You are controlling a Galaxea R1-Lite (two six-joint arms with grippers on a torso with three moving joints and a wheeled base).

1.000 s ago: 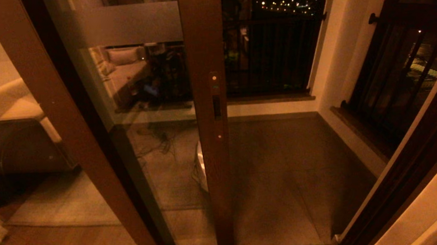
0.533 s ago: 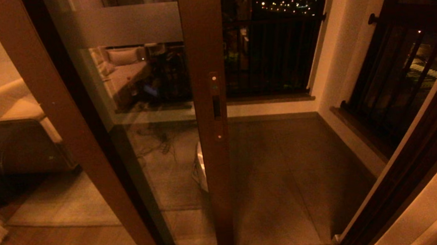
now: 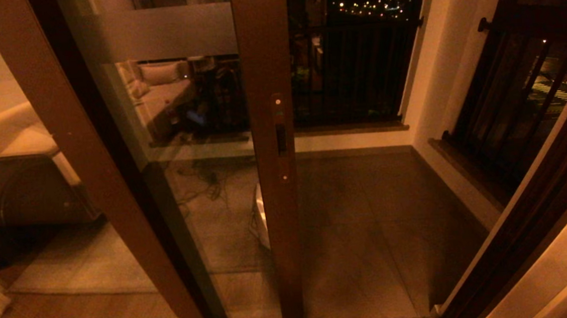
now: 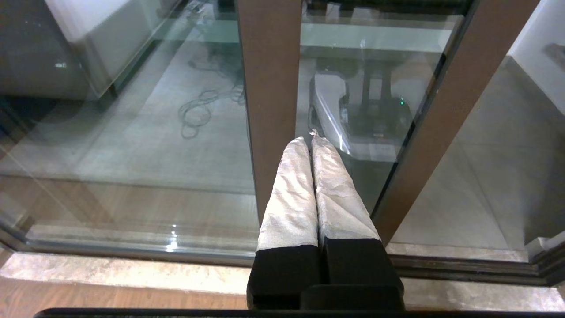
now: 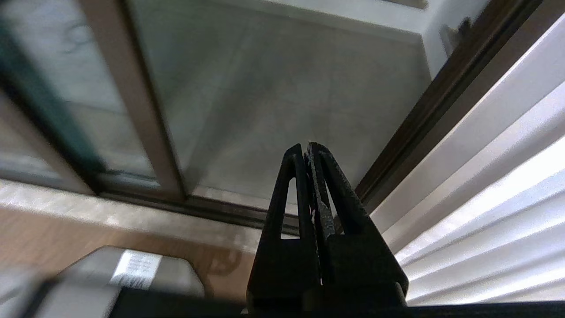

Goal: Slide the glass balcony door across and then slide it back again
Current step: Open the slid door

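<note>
- the glass balcony door (image 3: 182,136), a tall clear glass panel in a dark brown frame with a frosted horizontal band across its upper part, stands in the left and middle of the head view; its right-hand brown upright, with a small slotted lock plate (image 3: 280,138) set in its edge, sits about mid-view.
- to the right of that upright the doorway is open onto the grey tiled balcony floor (image 3: 368,233), with black metal railings (image 3: 352,74) and night lights beyond.
- the glass reflects a pale sofa and a tangle of cables on the floor; no characters can be made out on the frosted band.
- neither arm shows in the head view.
- the left gripper (image 4: 311,139), its fingers wrapped in pale silvery tape, shows in the left wrist view low before the door, pointing nearly level at the glass beside a brown upright; its jaws are pressed together and hold nothing, and whether the tips touch the frame is unclear.
- the right gripper (image 5: 306,148), plain black, shows in the right wrist view over the threshold, aimed at the open part of the doorway near the dark frame and a white ribbed wall panel (image 5: 485,185); its jaws are closed tip to tip on nothing.
</note>
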